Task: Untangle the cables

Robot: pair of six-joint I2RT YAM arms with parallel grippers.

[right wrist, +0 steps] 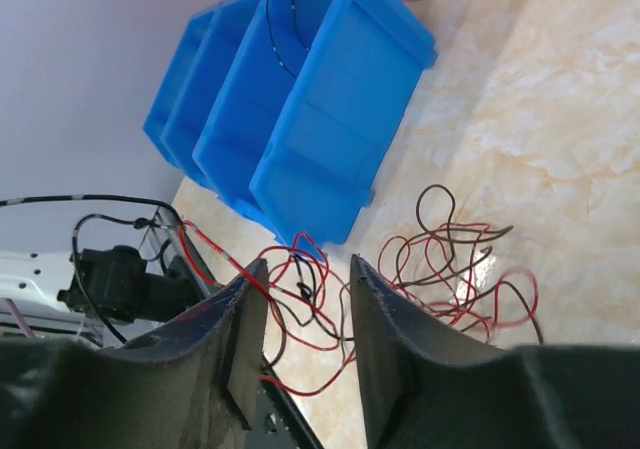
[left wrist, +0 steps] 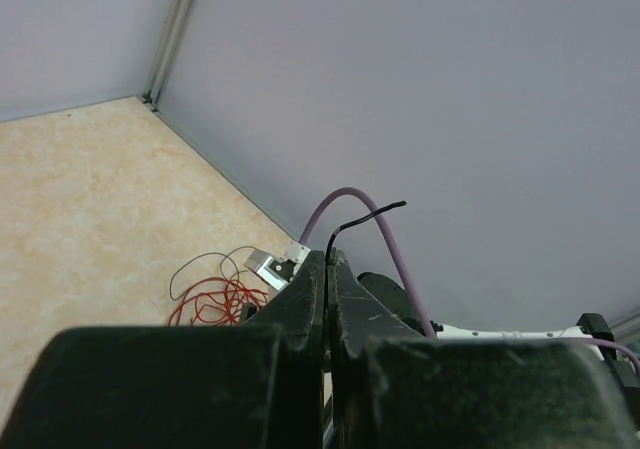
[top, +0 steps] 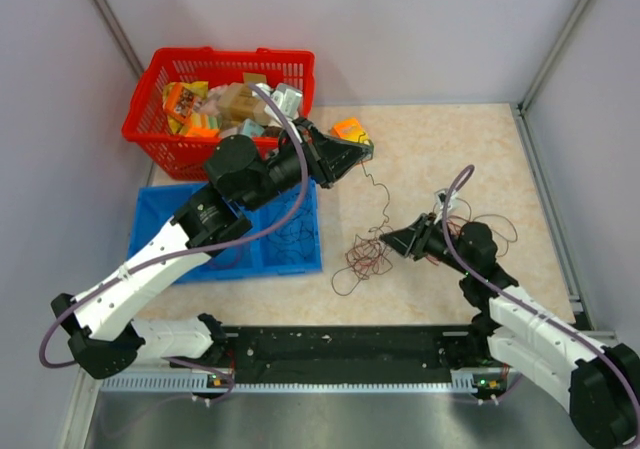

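Lifting one dark strand (top: 380, 194) in our pressed-together left hand (top: 366, 152), we hover the half-spread, empty right hand (top: 385, 237) beside the cables (top: 365, 256) on the surface (top: 440, 149); next, pinning the tangle

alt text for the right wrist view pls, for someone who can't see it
Two dark right gripper fingers stand partly apart over a tangle of thin red and dark cables on a beige marbled table, some strands running between them. A blue divided bin sits beyond, with one dark wire looped inside.
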